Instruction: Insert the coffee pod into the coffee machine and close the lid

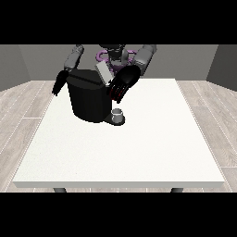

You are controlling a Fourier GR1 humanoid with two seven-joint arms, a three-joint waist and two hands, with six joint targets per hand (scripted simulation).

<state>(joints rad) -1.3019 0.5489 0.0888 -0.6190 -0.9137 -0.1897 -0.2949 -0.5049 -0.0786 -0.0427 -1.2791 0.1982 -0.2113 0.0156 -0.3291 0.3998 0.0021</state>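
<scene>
Item: white table (120,152), its bare front edge lying nearest the camera. Item: small cup (118,114), sitting at the base of the black coffee machine (90,102). Item: lid (102,73), standing tilted open above the machine. Coffee pod: mostly hidden; held in the hand at the view's right. Hand at the view's right (122,83): hovering beside the lid, fingers curled, grasping the coffee pod. Hand at the view's left (58,84): hanging idle, fingers indistinct. Handling note: setting the pod into the machine from above is looking advisable.

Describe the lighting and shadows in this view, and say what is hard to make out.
Front view: even, soft light on the white table, no glare; the black coffee machine shows little surface detail, and the black hand at the view's right blends into it; the cup reads clearly.
</scene>
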